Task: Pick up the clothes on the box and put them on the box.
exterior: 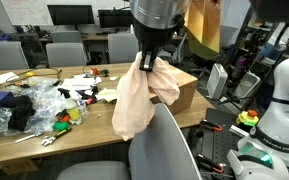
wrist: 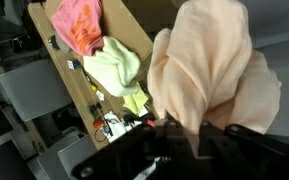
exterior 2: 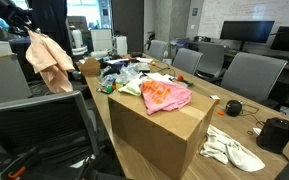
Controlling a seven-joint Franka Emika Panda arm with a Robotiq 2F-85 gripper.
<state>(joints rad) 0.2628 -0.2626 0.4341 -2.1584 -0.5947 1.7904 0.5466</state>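
Note:
My gripper [exterior: 147, 58] is shut on a peach cloth [exterior: 139, 95] and holds it hanging in the air above a chair back; the cloth also shows in an exterior view [exterior 2: 49, 58] and in the wrist view [wrist: 209, 65]. A cardboard box [exterior 2: 159, 130] stands on the table with a pink and orange garment [exterior 2: 164, 95] and a pale yellow-green cloth [exterior 2: 132, 87] on its top. In the wrist view the pink garment [wrist: 79, 25] and the yellow-green cloth [wrist: 114, 65] lie on the box [wrist: 56, 60] to the left of the held cloth.
A grey chair back [exterior: 164, 145] is right under the hanging cloth. The table [exterior: 44, 135] holds scattered clutter, plastic bags and dark clothes. A white cloth [exterior 2: 234, 148] and a black object [exterior 2: 276, 133] lie beside the box. Office chairs and monitors ring the table.

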